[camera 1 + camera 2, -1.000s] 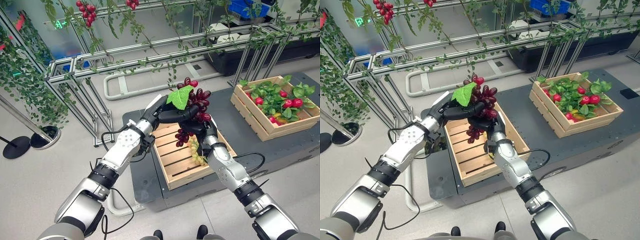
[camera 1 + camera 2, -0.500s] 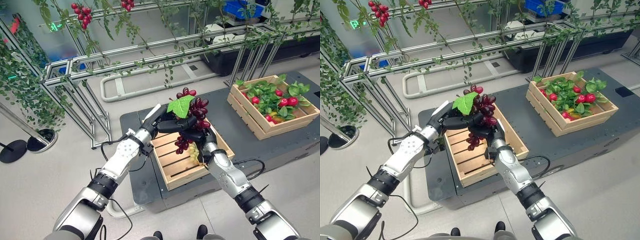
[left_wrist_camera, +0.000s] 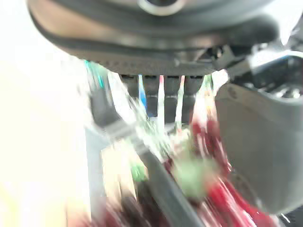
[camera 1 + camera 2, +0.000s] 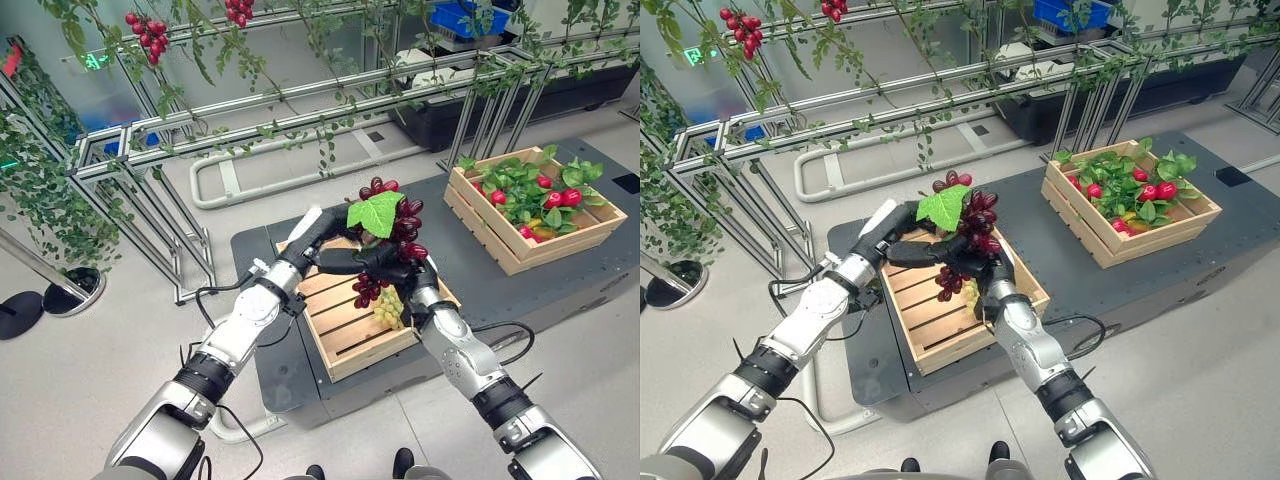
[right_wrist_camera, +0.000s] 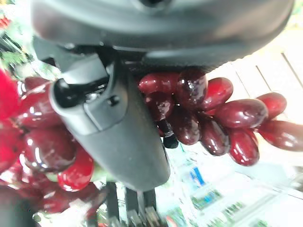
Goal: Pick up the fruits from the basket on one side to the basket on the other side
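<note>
Near crate (image 4: 350, 340): we see a slatted wooden crate on the dark platform (image 4: 270, 360), closest to us; a pale green grape bunch (image 4: 388, 308) lies inside it, by the right forearm
Right hand (image 4: 985, 270): it sits above the near crate; in its wrist view the thumb (image 5: 113, 132) curls against glossy dark red grapes, so we call it closed on the red bunch
Red grape bunch (image 4: 395, 225): lifted over the near crate, held between both hands; a green leaf (image 4: 375, 212) tops it, and a lower cluster dangles well above the slats
Left hand (image 4: 325, 235): it comes in from the left and meets the bunch at the leaf; dark fingers (image 4: 915, 250) reach under the grapes; we cannot tell how firmly they wrap, its wrist view being smeared
Writing: nothing we can read on the crates or platform; a small green sign (image 4: 92, 62) glows far back, its marks too small to make out
Far crate (image 4: 530, 205): well apart to the right on the same platform; filled with green leaves and red fruits (image 4: 555, 198)
Around: a metal-tube frame (image 4: 300, 95) stands beyond the platform, hung with vines and red berry clusters (image 4: 145, 30); a post with a round black base (image 4: 20, 312) stands at far left
</note>
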Controlling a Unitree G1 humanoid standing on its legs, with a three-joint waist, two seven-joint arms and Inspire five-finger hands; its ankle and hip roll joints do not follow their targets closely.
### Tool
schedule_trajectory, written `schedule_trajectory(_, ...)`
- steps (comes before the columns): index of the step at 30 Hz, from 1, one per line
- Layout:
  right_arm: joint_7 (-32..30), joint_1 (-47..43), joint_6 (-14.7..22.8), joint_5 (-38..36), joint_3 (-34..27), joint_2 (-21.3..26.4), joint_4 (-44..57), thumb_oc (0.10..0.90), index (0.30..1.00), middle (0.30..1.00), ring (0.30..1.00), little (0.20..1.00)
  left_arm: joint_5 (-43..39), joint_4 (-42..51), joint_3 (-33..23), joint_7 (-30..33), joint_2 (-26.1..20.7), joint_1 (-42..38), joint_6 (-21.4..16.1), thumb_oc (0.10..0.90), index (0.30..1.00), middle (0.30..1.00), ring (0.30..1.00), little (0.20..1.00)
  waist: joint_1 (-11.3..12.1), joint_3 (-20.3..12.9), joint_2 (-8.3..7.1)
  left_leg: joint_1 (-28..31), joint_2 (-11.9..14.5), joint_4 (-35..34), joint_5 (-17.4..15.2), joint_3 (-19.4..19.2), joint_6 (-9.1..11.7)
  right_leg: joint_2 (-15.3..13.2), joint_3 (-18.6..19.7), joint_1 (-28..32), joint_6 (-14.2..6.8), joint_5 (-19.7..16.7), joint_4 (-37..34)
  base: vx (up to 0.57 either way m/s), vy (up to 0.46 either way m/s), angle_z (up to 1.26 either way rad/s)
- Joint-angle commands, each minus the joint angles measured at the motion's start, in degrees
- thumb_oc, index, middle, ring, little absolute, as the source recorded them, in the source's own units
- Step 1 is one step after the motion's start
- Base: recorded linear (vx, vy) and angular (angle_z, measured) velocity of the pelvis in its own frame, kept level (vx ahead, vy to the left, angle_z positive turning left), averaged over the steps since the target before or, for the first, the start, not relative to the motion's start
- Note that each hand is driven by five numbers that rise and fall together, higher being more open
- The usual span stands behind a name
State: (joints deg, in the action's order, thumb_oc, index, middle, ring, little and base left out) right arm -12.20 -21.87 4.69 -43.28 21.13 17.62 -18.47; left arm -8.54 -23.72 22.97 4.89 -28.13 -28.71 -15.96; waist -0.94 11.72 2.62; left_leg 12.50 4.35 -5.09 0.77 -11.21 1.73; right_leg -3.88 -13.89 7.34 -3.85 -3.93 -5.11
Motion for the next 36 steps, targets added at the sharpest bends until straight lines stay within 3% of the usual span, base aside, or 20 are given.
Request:
schedule_trajectory(1,0.2,-0.8,11.6,-1.8,-8.3,3.4,-0.6,0.400,0.300,0.300,0.300,0.300,3.5,-6.4,-10.2,12.5,-10.0,-0.5,-6.8,0.800,0.900,0.900,0.900,0.900,0.4,-8.3,-1.76,-1.3,-0.3,0.1,-5.3,-0.5,0.8,-2.3,0.4,1.9,-0.9,6.0,0.1,0.00,-0.006,-0.09)
schedule_trajectory(9,0.7,0.6,11.4,-1.3,-8.6,2.8,-0.5,0.400,0.300,0.300,0.300,0.300,9.3,-4.6,-11.0,19.6,-10.2,0.3,-10.9,0.800,0.900,0.900,0.900,0.900,0.4,-8.4,-2.01,-1.3,-0.3,0.1,-5.4,-0.5,0.8,-2.3,0.4,1.9,-1.0,5.9,0.1,0.00,-0.001,-0.01)
schedule_trajectory(13,0.5,0.9,11.6,-1.0,-8.5,2.4,-0.5,0.400,0.300,0.300,0.300,0.300,8.0,-4.1,-10.9,19.2,-9.6,0.8,-10.7,0.800,0.900,0.900,0.900,0.900,0.4,-8.4,-2.09,-1.3,-0.3,0.1,-5.4,-0.5,0.8,-2.3,0.4,1.9,-1.0,5.9,0.1,0.00,0.000,0.00)
schedule_trajectory(18,-0.1,1.8,12.3,0.5,-9.5,2.2,-0.6,0.400,0.300,0.300,0.300,0.300,2.4,-3.3,-11.6,14.0,-8.1,2.8,-10.7,0.800,0.900,0.900,0.900,0.900,0.4,-8.4,-2.20,-1.2,-0.4,0.1,-5.4,-0.5,0.7,-2.3,0.5,2.0,-1.1,5.9,0.1,0.00,0.000,0.00)
schedule_trajectory(25,-0.4,8.1,14.6,7.5,-12.0,1.7,1.4,0.400,0.300,0.300,0.300,0.300,-7.7,1.5,-14.3,7.0,-2.1,10.3,-12.8,0.800,0.900,0.900,0.900,0.900,-0.1,-7.8,-2.57,-0.9,-0.1,0.1,-5.6,-1.1,0.4,-2.0,0.9,2.1,-0.9,5.9,0.1,0.01,-0.030,-0.01)
schedule_trajectory(32,0.4,17.0,18.3,11.7,-14.5,-1.1,5.6,0.400,0.300,0.300,0.300,0.300,-12.4,6.2,-17.3,8.3,6.6,22.0,-13.6,0.800,0.900,0.900,0.900,0.900,-0.7,-6.5,-3.93,-0.4,0.4,0.1,-5.4,-0.6,-0.1,-0.4,2.8,2.8,0.4,6.4,0.1,0.00,-0.106,-0.06)
schedule_trajectory(34,0.8,17.5,18.5,10.1,-15.2,-1.0,5.7,0.400,0.300,0.300,0.300,0.300,-14.8,6.4,-17.4,8.2,8.1,24.0,-12.4,0.800,0.900,0.900,0.900,0.900,-0.1,-6.0,-4.47,0.1,-0.7,0.2,-5.3,2.2,-0.4,0.3,5.1,2.6,0.6,6.5,0.1,-0.05,-0.016,-0.32)
schedule_trajectory(35,1.3,17.2,19.0,9.9,-15.3,-0.9,5.5,0.400,0.300,0.300,0.300,0.300,-15.8,6.5,-17.6,9.3,8.9,25.3,-12.4,0.800,0.900,0.900,0.900,0.900,0.7,-5.5,-4.93,-1.2,-2.4,4.1,-7.8,6.4,-0.8,0.4,8.1,2.0,0.7,6.4,0.1,-0.10,0.070,-0.57)
schedule_trajectory(36,2.0,16.6,19.2,9.4,-15.1,-0.5,5.4,0.400,0.300,0.300,0.300,0.300,-17.0,6.9,-18.1,10.3,9.4,26.9,-12.7,0.800,0.900,0.900,0.900,0.900,2.1,-5.4,-4.63,-2.7,-4.9,4.1,-8.1,13.3,-1.7,1.0,11.4,1.4,0.8,6.0,0.1,-0.13,0.098,-0.59)
